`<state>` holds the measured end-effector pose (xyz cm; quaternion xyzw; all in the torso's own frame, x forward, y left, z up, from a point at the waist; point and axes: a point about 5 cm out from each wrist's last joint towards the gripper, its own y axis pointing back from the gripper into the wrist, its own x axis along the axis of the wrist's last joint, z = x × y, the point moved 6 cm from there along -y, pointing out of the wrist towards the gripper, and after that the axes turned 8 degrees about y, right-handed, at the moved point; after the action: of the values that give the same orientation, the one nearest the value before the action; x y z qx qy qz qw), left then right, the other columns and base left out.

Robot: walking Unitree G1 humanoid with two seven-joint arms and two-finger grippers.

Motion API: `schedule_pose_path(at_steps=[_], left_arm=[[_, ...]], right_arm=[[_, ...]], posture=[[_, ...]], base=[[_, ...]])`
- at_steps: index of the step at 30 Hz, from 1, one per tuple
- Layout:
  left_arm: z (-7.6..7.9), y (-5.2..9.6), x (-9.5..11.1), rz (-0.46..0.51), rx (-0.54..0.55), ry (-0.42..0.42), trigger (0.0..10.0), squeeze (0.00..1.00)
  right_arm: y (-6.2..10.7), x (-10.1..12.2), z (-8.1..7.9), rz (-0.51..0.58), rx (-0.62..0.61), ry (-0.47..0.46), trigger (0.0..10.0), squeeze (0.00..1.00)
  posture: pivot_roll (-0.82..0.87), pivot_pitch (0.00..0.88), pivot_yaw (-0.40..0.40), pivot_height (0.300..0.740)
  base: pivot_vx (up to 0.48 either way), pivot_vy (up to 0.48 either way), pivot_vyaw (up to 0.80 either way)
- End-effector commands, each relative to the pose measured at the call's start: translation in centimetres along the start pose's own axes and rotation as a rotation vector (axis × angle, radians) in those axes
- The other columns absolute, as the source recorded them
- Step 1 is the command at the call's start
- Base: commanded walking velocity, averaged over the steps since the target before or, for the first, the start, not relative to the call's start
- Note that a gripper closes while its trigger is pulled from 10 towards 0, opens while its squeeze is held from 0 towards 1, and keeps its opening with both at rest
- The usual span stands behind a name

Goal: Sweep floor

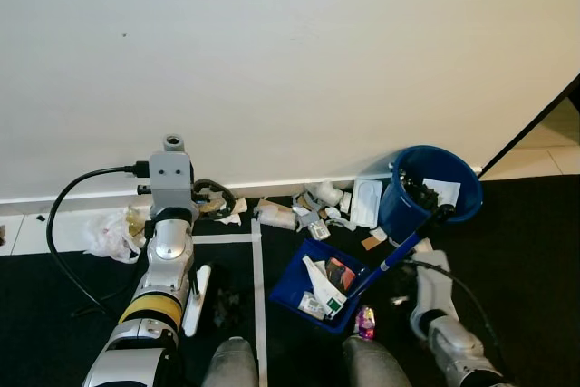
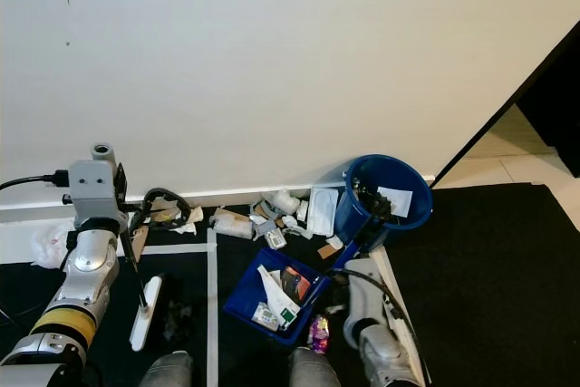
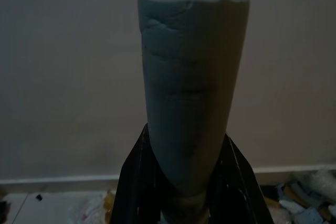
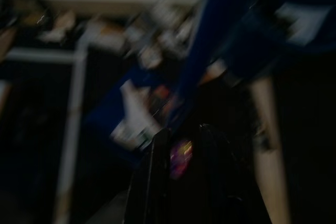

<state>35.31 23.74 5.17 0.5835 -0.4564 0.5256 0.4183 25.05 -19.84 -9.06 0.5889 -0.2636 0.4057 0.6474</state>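
The dustpan [image 1: 319, 287] lies on the dark floor, full of paper bits, just below the blue bin [image 1: 433, 195]. Its long blue handle [image 1: 399, 253] slants up from the pan toward the bin. The right gripper [image 1: 410, 266] is right beside that handle, below the bin, so the right arm is the near one. I cannot tell if its fingers are pinching the handle or spread apart; the right wrist view is too blurry.

More trash [image 1: 313, 210] lies along the wall, just left of the bin. The left gripper [image 3: 185, 192] is pinched on a grey broom handle [image 3: 190, 98], far to the left of the bin. The broom head [image 2: 145, 312] rests on the floor there.
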Motion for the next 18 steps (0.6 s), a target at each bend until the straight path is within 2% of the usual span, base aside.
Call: schedule_pose_path(at_steps=[1, 7, 10, 18], left_arm=[[-0.2, 0.5, -1.0, -0.035, 0.009, -0.025, 10.0, 0.00], [-0.5, 0.8, -1.5, -0.046, 0.028, -0.034, 10.0, 0.00], [-0.5, 1.0, -1.7, -0.053, 0.035, -0.034, 10.0, 0.00], [-0.6, 1.2, -2.0, -0.063, 0.044, -0.036, 10.0, 0.00]], right_arm=[[0.3, 1.1, 1.4, 0.082, -0.061, 0.010, 10.0, 1.00], [0.4, 3.5, 2.1, 0.207, -0.077, 0.002, 10.0, 1.00], [0.4, 5.7, 2.4, 0.306, -0.079, 0.016, 10.0, 1.00], [0.4, 7.1, 2.3, 0.368, -0.091, 0.025, 10.0, 1.00]], posture=[[0.10, 0.044, -0.043, 0.740], [0.10, 0.044, -0.042, 0.740], [0.10, 0.043, -0.049, 0.740], [0.10, 0.042, -0.053, 0.740]], base=[[0.000, 0.000, 0.00], [0.000, 0.000, 0.00], [0.000, 0.000, 0.00], [0.000, 0.000, 0.00]])
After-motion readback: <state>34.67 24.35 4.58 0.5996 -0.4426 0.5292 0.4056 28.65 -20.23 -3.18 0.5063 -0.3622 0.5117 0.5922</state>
